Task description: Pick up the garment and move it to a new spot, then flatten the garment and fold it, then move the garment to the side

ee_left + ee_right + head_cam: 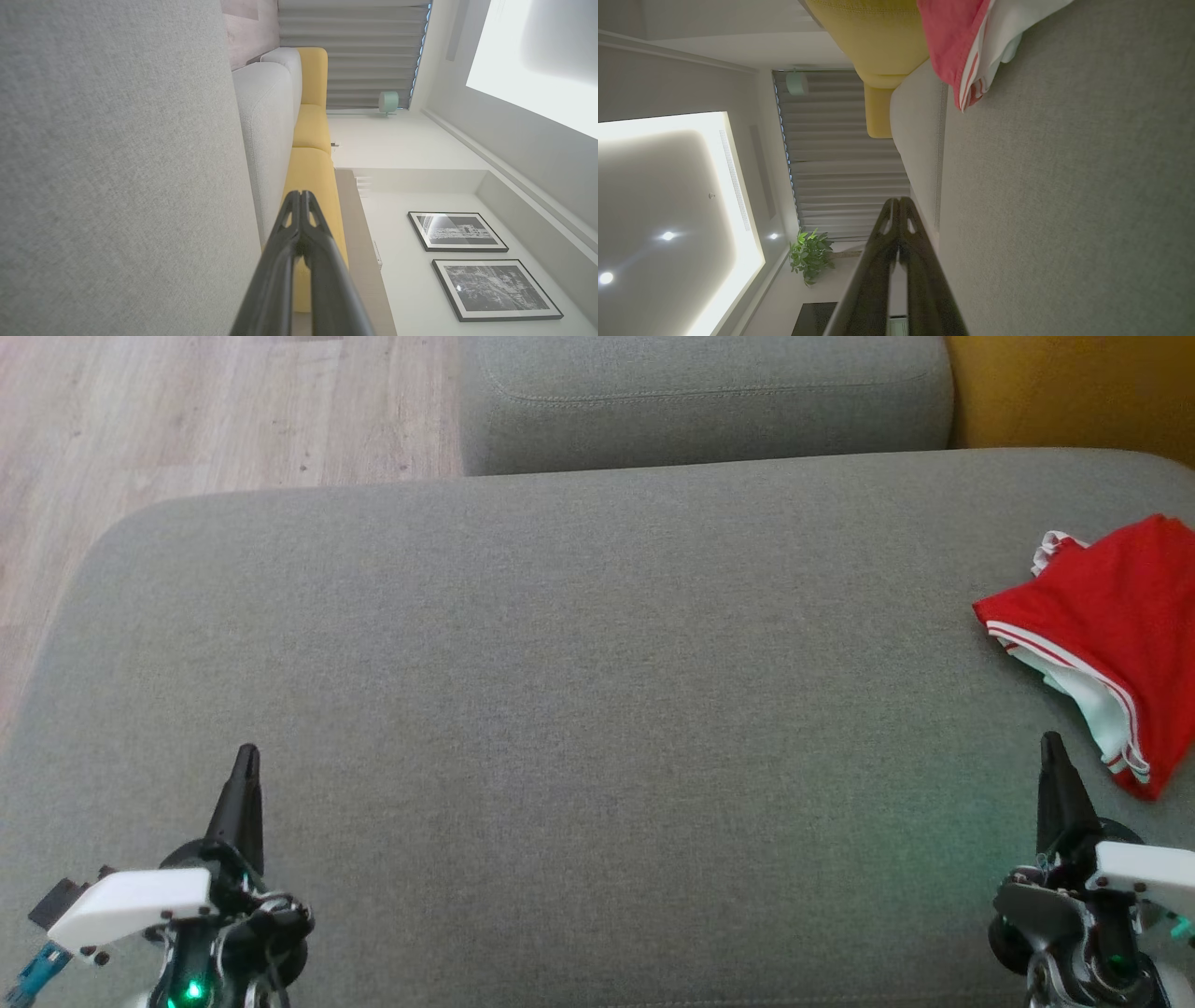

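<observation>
The garment [1116,635] is red with white trim and lies folded at the right edge of the grey sofa cushion [579,691]. Its red and white edge [966,51] also appears at the top of the right wrist view. My right gripper [1053,743] is shut with nothing in it, just below and left of the garment's near corner, apart from it. Over the cushion's near left part my left gripper [247,753] is shut and empty too. In each wrist view the two dark fingertips meet: left gripper [301,195], right gripper [899,201].
A grey backrest cushion [700,401] stands behind the seat, with a yellow cushion [1074,392] at the far right. Wooden floor [187,420] lies beyond the cushion's left edge. The wide middle of the seat is bare fabric.
</observation>
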Tool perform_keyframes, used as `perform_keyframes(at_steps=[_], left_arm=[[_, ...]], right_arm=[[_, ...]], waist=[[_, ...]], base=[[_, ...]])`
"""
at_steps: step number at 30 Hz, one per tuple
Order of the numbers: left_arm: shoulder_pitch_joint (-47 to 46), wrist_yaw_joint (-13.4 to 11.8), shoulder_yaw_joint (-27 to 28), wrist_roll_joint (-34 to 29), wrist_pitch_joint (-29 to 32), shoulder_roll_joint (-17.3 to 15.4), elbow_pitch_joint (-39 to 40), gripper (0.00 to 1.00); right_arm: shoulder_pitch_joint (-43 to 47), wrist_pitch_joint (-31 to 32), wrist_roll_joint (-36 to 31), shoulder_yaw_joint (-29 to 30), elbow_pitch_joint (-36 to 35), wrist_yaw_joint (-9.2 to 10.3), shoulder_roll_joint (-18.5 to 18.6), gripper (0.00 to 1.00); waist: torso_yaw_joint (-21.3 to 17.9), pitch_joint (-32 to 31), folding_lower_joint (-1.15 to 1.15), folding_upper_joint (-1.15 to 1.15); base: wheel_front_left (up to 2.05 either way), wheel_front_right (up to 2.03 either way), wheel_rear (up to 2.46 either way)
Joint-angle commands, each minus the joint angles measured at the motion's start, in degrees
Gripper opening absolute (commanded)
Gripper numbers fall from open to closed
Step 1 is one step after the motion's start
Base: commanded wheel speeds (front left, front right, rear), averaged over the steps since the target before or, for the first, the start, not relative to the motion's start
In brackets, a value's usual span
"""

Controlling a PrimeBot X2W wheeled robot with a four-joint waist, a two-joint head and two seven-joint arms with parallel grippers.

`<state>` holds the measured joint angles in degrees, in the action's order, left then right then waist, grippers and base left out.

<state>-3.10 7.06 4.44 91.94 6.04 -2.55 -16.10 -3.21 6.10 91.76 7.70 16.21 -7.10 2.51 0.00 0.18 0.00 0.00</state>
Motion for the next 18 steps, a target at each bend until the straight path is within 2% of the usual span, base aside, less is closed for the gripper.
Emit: perform_keyframes(at_steps=[1,18], left_arm=[[-3.1,0.4,2.0,0.3,0.4,-0.4,2.0,0.0],[-3.1,0.4,2.0,0.3,0.4,-0.4,2.0,0.0]], right_arm=[[-3.0,0.4,0.4,-1.2,-2.2,-0.39,0.4,0.0],[-3.0,0.4,0.4,-1.2,-2.2,-0.39,0.4,0.0]], waist=[[0.0,0.0,0.0,0.0],[0.0,0.0,0.0,0.0]], base=[[0.0,0.0,0.0],[0.0,0.0,0.0]])
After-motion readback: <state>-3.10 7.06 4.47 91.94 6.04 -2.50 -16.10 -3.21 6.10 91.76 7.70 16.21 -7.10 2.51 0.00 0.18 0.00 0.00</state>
